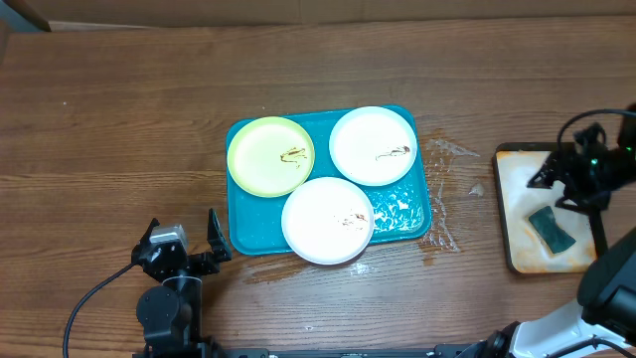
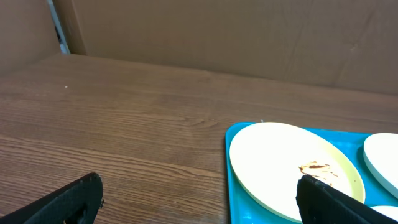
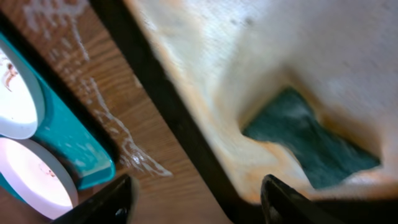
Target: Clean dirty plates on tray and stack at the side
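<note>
Plates (image 1: 328, 220) with small brown smears

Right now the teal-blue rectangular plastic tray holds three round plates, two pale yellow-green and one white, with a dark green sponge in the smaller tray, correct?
Colours swapped: the overhead view shows two round white plates and one pale yellow-green plate on the teal-blue rectangular tray. The green sponge in the smaller tray is right.

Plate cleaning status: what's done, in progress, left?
Done: nothing; all three plates sit smeared on the teal tray. In hand: right claw, open, hovers by the sponge in the foamy tray; left claw open, idle. Left: grab sponge, wipe each plate, stack beside the tray.
</note>
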Controlling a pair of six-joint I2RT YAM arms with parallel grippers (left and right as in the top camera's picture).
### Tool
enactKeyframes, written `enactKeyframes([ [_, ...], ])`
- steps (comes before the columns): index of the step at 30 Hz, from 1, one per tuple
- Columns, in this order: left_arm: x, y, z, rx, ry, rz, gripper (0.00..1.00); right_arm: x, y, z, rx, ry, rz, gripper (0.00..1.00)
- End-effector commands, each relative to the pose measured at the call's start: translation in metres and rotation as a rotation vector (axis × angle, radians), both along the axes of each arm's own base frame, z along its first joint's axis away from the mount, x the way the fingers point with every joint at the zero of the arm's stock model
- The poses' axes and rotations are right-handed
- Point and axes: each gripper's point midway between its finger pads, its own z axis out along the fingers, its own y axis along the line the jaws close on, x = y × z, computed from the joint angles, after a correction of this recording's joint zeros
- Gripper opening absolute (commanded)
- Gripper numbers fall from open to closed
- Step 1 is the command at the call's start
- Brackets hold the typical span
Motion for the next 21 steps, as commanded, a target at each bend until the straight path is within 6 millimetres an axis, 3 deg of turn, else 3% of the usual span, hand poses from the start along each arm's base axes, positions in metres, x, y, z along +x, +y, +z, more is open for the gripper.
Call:
enactKeyframes([
  [1,-0.001,0.002,0.0,0.015,-0.004,0.008,1.0,-0.007,-0.015,0.005,0.016,-0.001,-0.062,0.6],
  [5,-0.001,0.002,0.0,0.015,-0.004,0.008,1.0,-0.01,-0.009,0.012,0.105,-0.037,-0.064,0.65],
  [7,-0.001,0.002,0.0,0.015,-0.004,0.008,1.0,-0.009,-0.005,0.014,0.127,-0.049,-0.059,0.76],
  [8,-0.001,0.002,0.0,0.015,-0.004,0.008,1.0,-0.009,-0.004,0.015,0.126,-0.049,-0.055,0.77],
  [11,-0.001,0.002,0.0,0.015,-0.004,0.008,1.0,-0.007,-0.001,0.018,0.128,-0.063,-0.049,0.73],
  [13,-0.001,0.002,0.0,0.015,-0.004,0.008,1.0,-0.004,0.001,0.02,0.136,-0.081,-0.052,0.61],
  [14,-0.001,0.002,0.0,0.015,-0.004,0.008,1.0,-0.003,0.0,0.019,0.136,-0.088,-0.052,0.63],
  [15,-0.001,0.002,0.0,0.015,-0.004,0.008,1.0,-0.003,-0.001,0.015,0.131,-0.092,-0.054,0.69],
  [18,-0.001,0.002,0.0,0.015,-0.004,0.008,1.0,-0.003,-0.005,0.003,0.125,-0.094,-0.08,0.7],
  [20,-0.001,0.002,0.0,0.015,-0.004,0.008,1.0,-0.009,-0.018,-0.014,0.071,-0.047,-0.162,0.69],
  [21,-0.001,0.002,0.0,0.015,-0.004,0.008,1.0,-0.021,-0.034,-0.031,-0.021,0.029,-0.241,0.69],
])
